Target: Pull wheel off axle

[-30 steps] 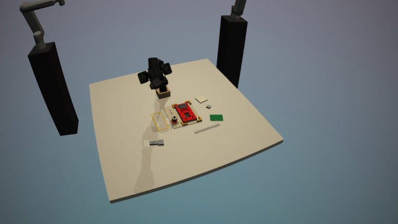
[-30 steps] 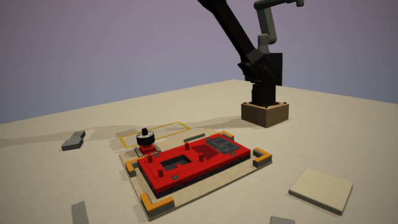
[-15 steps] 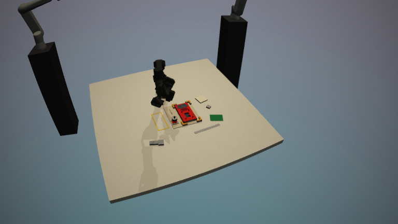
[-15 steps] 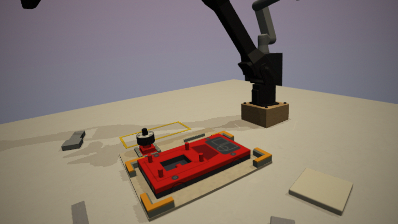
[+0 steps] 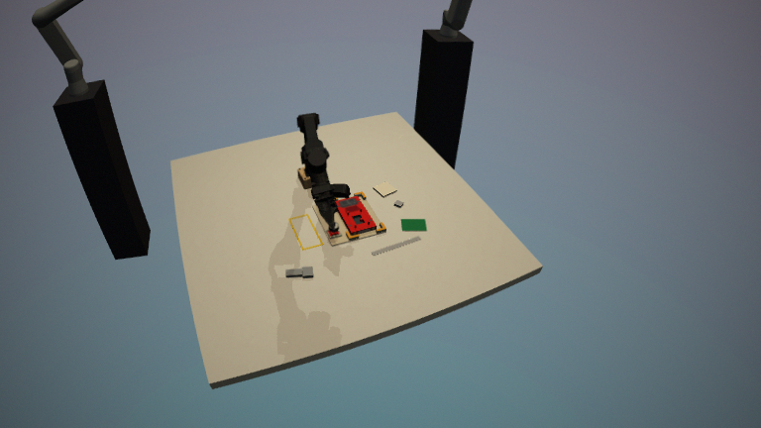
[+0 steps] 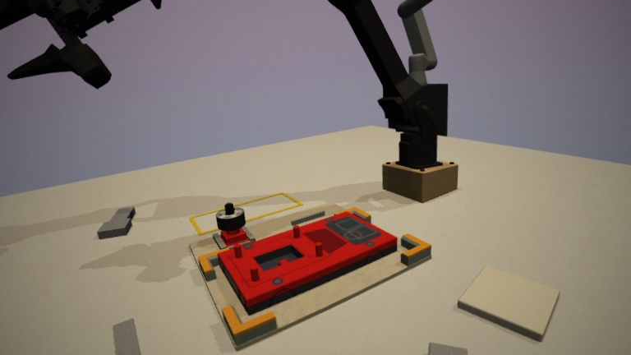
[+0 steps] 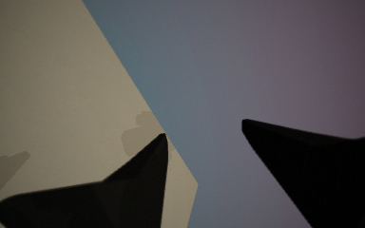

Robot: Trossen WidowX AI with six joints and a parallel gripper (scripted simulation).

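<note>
The gripper (image 6: 60, 70) is held high above the table (image 6: 488, 193), its two dark fingers parted with nothing between them; in the wrist view only the table edge and open background are seen past the tips. From there, the wheel (image 6: 230, 218) is found well below, seated on the upright axle (image 6: 229, 208) at the near-left corner of the red fixture (image 6: 306, 253), just beside the yellow marked area (image 6: 246, 213).

A risk is judged in the descent: if the jaws are brought down off-centre, the axle tip or the red pegs (image 6: 296, 231) could be struck, or the wheel caught by one finger only and tilted so that it binds on the axle. A slanted pull could also drag the fixture.

The wheel is seen as a small black disc with a ribbed, light-flecked rim, sitting level, the axle's black cap protruding above it.
</note>
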